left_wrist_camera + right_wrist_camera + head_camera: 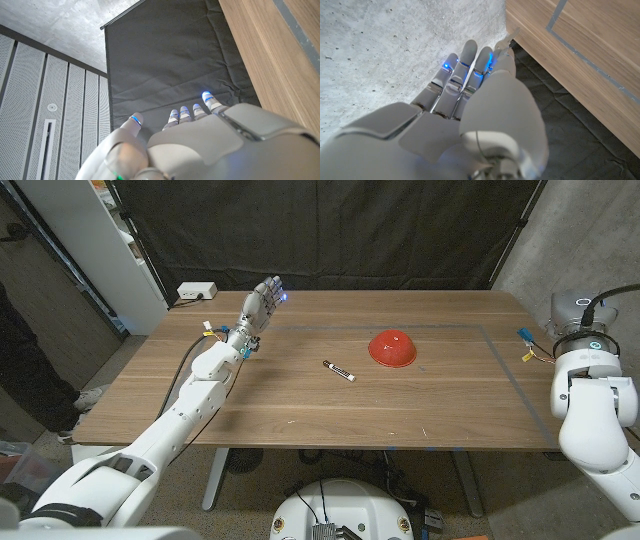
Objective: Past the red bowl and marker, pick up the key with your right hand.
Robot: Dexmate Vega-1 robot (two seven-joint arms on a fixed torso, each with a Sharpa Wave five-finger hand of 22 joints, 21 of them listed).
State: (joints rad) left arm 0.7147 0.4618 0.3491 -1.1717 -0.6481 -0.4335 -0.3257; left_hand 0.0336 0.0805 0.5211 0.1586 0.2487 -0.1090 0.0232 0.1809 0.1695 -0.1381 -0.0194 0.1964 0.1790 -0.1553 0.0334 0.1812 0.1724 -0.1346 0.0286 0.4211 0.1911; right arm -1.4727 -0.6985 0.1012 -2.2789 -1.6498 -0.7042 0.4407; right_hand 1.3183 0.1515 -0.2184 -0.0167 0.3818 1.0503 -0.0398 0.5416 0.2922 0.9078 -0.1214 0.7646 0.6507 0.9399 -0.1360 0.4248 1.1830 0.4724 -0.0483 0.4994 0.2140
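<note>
Left hand (262,302) is up over the table's (300,410) far left edge, fingers spread, holding nothing. Marker (338,370) sits mid-table, red bowl (391,348) upside down just right of it, lots of bare wood around. Right hand (470,100) hangs off the right edge, holding the key between thumb and finger.

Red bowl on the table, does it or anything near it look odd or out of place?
The red bowl lies upside down, dome up, on the wooden table. A marker lies loose beside it. No key can be made out on the table, as the right hand holds it.
</note>
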